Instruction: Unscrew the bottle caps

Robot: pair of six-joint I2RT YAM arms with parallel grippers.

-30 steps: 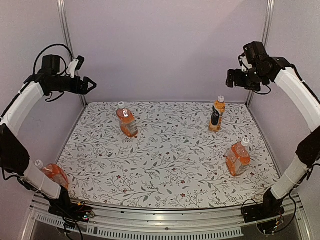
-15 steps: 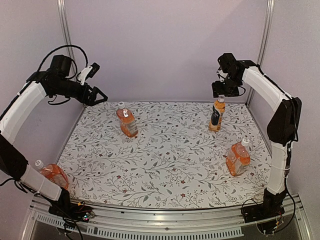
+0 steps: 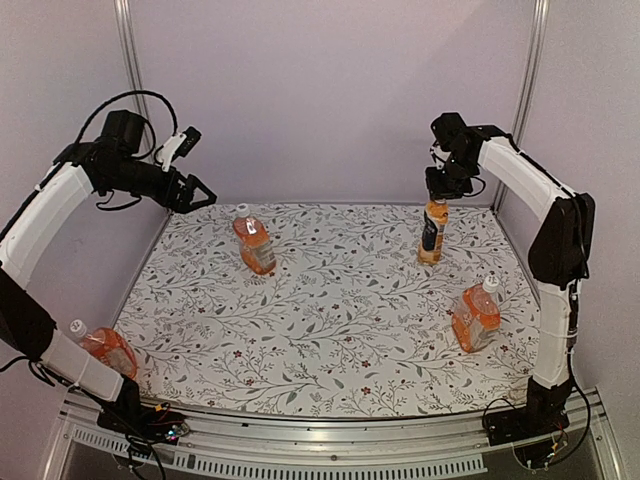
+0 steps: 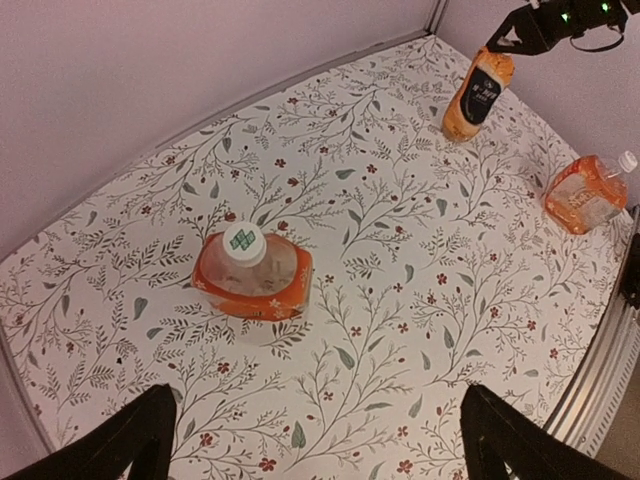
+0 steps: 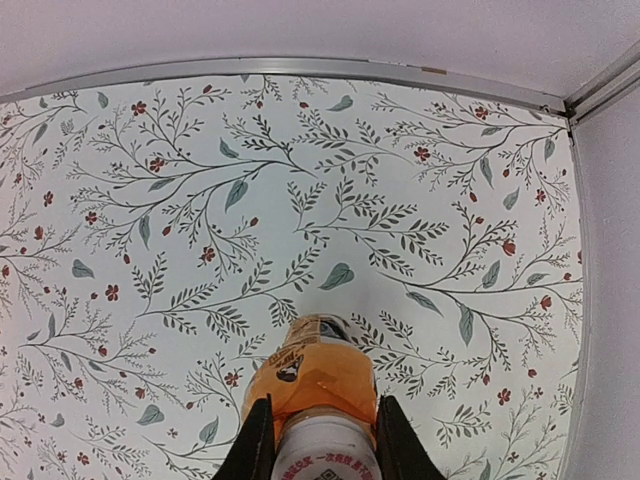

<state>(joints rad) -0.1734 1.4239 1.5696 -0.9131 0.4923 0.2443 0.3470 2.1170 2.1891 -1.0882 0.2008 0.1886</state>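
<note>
White ribbed cap (image 5: 325,455) of the tall dark-label bottle (image 3: 432,232) sits between my right gripper (image 3: 438,195) fingers (image 5: 258,440), one on each side at its rim. Whether they actually clamp it, I can't tell from the wrist view. That bottle stands upright at the far right of the floral table (image 3: 340,330). The other three are capped too: far-left squat bottle (image 3: 255,245), near-right squat bottle (image 3: 475,318), near-left squat bottle (image 3: 105,350) at the table's near left edge. My left gripper (image 3: 198,192) hangs in the air above the far left corner, jaws spread wide, nothing in them; its wrist camera looks down on the far-left squat bottle's top.
</note>
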